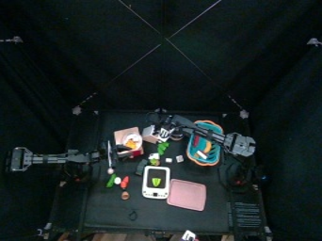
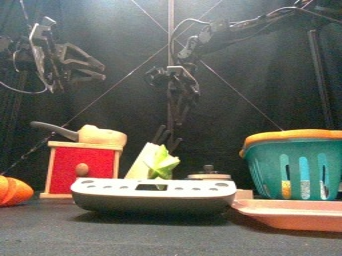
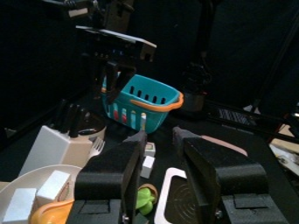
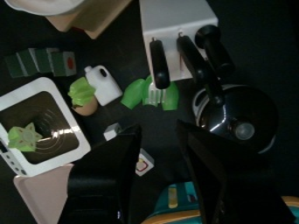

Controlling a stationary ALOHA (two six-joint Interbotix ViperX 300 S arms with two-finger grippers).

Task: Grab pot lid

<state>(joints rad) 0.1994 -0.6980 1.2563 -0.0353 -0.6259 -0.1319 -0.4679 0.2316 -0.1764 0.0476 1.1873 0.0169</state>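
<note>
pot lid (image 4: 237, 112) beside knife block (image 4: 177, 24); basket (image 1: 205, 148) right, scale (image 1: 154, 181) in front

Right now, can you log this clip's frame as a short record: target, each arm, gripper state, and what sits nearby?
target: pot lid, dark and round with a centre knob, sitting on a pot
right gripper: jaws open, above the lid, not touching it
left gripper: jaws open, holding nothing, off at the table's left side
nearby: knife block with black handles beside the lid; teal basket on the right; white scale at the front
lid grasped: not yet
</note>
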